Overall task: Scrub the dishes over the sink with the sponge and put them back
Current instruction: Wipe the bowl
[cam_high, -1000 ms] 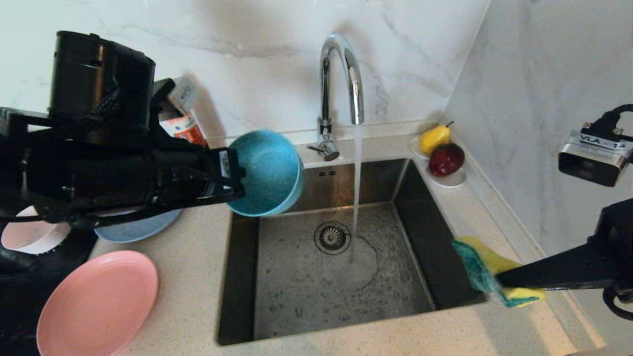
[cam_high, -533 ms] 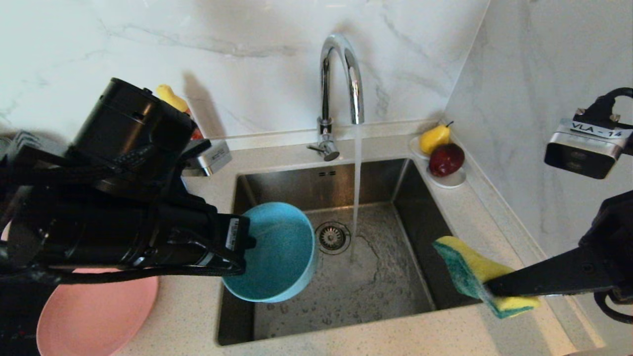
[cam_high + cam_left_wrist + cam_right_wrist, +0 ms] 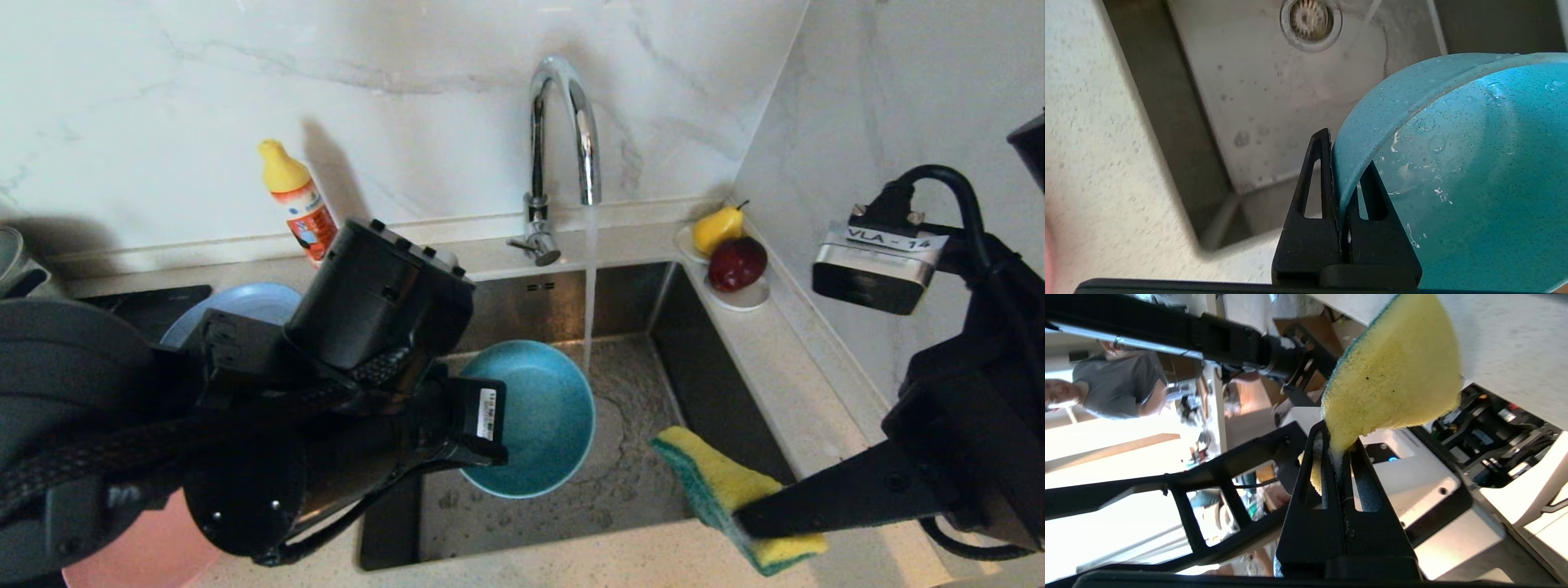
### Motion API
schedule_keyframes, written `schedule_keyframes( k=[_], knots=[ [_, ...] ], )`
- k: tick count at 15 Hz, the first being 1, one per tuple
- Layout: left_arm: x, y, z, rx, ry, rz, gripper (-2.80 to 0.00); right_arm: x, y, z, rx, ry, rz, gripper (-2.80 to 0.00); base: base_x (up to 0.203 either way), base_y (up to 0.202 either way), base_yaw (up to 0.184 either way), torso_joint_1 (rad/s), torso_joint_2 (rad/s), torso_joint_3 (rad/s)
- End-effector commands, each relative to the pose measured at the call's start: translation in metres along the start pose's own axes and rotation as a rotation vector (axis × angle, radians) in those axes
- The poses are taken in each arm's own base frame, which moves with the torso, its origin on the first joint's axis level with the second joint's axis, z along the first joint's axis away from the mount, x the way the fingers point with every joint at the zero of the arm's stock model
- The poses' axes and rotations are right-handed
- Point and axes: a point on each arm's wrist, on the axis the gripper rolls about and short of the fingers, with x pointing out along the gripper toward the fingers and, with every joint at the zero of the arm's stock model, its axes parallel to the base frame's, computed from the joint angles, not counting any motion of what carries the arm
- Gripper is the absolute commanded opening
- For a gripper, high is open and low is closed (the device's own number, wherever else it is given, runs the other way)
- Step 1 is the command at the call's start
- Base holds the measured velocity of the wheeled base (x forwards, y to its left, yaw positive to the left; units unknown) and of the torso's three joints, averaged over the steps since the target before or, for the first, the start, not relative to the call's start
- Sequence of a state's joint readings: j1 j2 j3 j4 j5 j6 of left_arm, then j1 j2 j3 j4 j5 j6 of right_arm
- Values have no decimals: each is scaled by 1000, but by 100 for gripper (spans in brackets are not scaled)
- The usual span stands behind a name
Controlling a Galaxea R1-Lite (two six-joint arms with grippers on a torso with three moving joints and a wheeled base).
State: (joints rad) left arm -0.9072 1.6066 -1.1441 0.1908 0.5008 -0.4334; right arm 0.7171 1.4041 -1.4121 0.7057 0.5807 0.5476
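My left gripper (image 3: 492, 441) is shut on the rim of the small teal bowl (image 3: 535, 416), one finger inside and one outside. It holds the bowl tilted over the middle of the sink (image 3: 710, 384), just left of the running water. In the left wrist view the gripper (image 3: 1347, 149) pinches the wet bowl (image 3: 1461, 175) above the drain (image 3: 1310, 18). My right gripper (image 3: 741, 519) is shut on the yellow-and-green sponge (image 3: 722, 490) over the sink's front right corner, right of the bowl and apart from it. The right wrist view shows the sponge (image 3: 1392, 371) squeezed in the gripper (image 3: 1337, 435).
The chrome tap (image 3: 563, 122) runs a stream into the basin. The grey-blue plate (image 3: 237, 302) and salmon-pink plate (image 3: 155, 555) lie on the left counter, mostly behind my left arm. An orange bottle (image 3: 298, 200) stands at the back wall. A white fruit dish (image 3: 747, 296) sits at the back right.
My left gripper has carried the teal bowl from the sink's back left corner down and right to over the drain. My right gripper has brought the sponge leftward, nearer the bowl.
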Motion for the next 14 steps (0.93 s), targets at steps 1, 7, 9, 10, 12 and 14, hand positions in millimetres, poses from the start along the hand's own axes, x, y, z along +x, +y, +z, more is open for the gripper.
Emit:
schedule_keyframes(
  k=[1,7,9,10,12,14],
  knots=[
    [3,-11,-15,32,2,-8,-280,17,1,8,9,43,4,-280,0,0,0,0,0,0],
    [11,-12,-26,12,-67,10,-280,45,4,26,7,84,1,-280,0,0,0,0,0,0],
    [8,-11,-24,5,-77,5,-280,56,0,34,14,91,-8,-280,0,0,0,0,0,0],
    [6,-10,-24,3,-80,3,-280,59,-2,38,18,89,-12,-280,0,0,0,0,0,0],
    [5,-9,-25,3,-79,4,-280,65,-3,42,20,92,-14,-280,0,0,0,0,0,0],
    [5,-9,-25,1,-80,2,-280,69,-3,47,20,91,-14,-280,0,0,0,0,0,0]
  ],
)
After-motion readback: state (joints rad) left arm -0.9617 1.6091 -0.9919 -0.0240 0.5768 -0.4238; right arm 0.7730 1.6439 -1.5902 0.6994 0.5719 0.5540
